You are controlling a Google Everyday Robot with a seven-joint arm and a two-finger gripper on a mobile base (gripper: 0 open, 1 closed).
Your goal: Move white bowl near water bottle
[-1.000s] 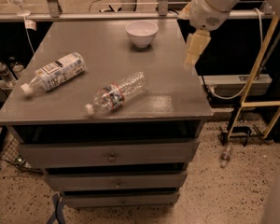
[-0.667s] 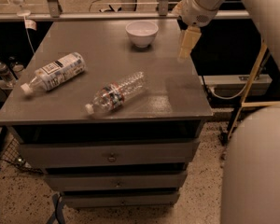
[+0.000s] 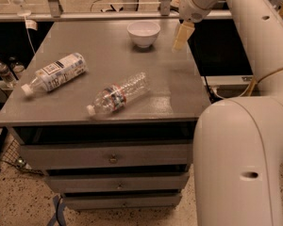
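Note:
The white bowl stands upright near the far edge of the grey table top, right of its middle. The water bottle, clear with a white cap and a red-and-dark label band, lies on its side near the front middle, cap toward the front left. The bowl and the bottle are well apart. My gripper hangs from the white arm just right of the bowl, above the far right part of the table, holding nothing that I can see.
A fatter bottle with a large white printed label lies on the left of the table. The table is a drawer cabinet. My arm's large white body fills the right foreground. A rail and cables run behind the table.
My gripper has moved left and toward the far edge, closer to the bowl. The arm's body has swung into the right foreground. The bowl and both bottles have not moved.

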